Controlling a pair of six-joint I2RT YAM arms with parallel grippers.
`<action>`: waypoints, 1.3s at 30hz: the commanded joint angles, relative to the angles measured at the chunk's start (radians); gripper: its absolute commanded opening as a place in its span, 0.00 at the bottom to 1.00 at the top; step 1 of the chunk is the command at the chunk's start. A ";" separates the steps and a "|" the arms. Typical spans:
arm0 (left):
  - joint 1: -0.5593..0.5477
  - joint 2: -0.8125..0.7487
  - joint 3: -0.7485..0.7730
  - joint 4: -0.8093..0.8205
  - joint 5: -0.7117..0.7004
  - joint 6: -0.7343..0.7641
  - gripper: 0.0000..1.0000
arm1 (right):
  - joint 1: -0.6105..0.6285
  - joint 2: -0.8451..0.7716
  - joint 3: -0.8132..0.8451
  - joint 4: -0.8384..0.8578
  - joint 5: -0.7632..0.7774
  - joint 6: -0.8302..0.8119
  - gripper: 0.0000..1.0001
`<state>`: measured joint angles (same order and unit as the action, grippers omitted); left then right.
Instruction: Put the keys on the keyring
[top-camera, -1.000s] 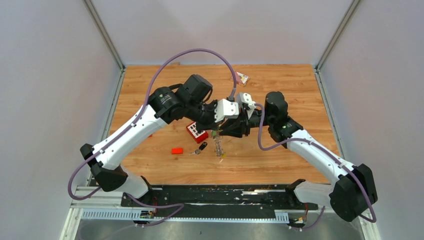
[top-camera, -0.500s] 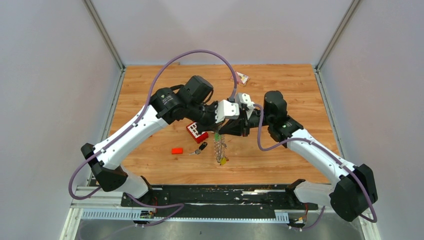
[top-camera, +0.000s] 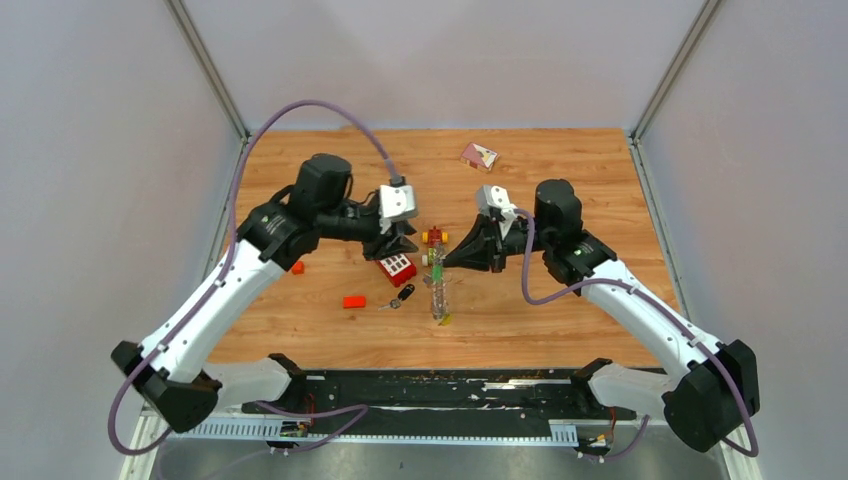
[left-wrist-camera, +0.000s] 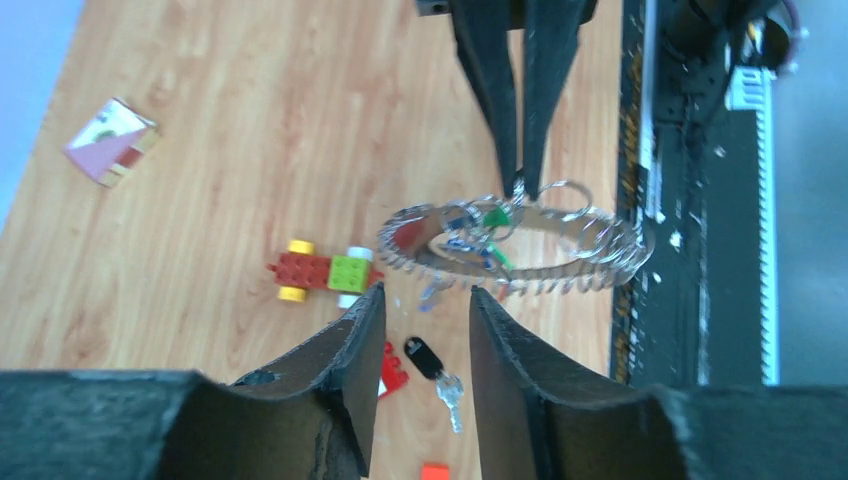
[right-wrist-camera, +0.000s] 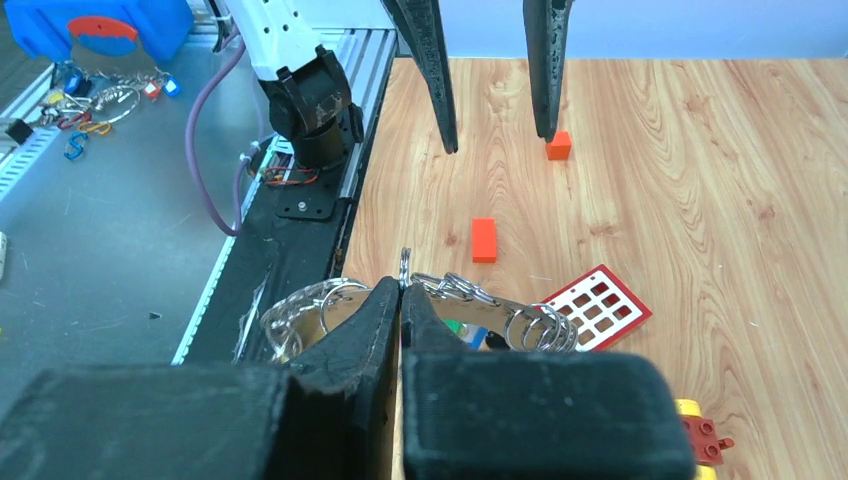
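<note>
The keyring (top-camera: 437, 290), a large metal ring rimmed with small silver rings and a few coloured keys, hangs above the table. My right gripper (top-camera: 448, 263) is shut on one small ring at its top edge (right-wrist-camera: 403, 268). In the left wrist view the keyring (left-wrist-camera: 510, 245) hangs level under the right fingers (left-wrist-camera: 505, 110). A loose black-headed key (left-wrist-camera: 432, 362) lies on the wood below, also seen from above as the black key (top-camera: 403, 296). My left gripper (left-wrist-camera: 422, 300) is open and empty, drawn back left of the ring (top-camera: 400, 243).
A red grid plate (top-camera: 395, 268), a red brick (top-camera: 354, 301) and a smaller red brick (top-camera: 298, 267) lie near the left gripper. A red-and-yellow toy car (top-camera: 434, 238) sits behind the ring. A small card (top-camera: 478, 155) lies at the back.
My left gripper opened, let go of the keyring and drew back to the left. The right gripper shut on the keyring, which now hangs from it alone.
</note>
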<state>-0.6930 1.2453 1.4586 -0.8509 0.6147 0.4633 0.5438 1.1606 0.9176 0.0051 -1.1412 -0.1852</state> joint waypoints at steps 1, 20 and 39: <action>0.074 -0.153 -0.260 0.460 0.258 -0.083 0.46 | -0.011 -0.030 0.044 0.089 -0.054 0.075 0.00; 0.075 -0.186 -0.548 0.964 0.437 -0.276 0.33 | -0.024 -0.012 0.028 0.168 -0.062 0.154 0.00; 0.075 -0.163 -0.581 1.040 0.453 -0.332 0.28 | -0.027 -0.001 0.027 0.157 -0.049 0.139 0.00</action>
<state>-0.6189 1.0740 0.8814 0.1169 1.0485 0.1833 0.5220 1.1599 0.9176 0.1097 -1.1797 -0.0463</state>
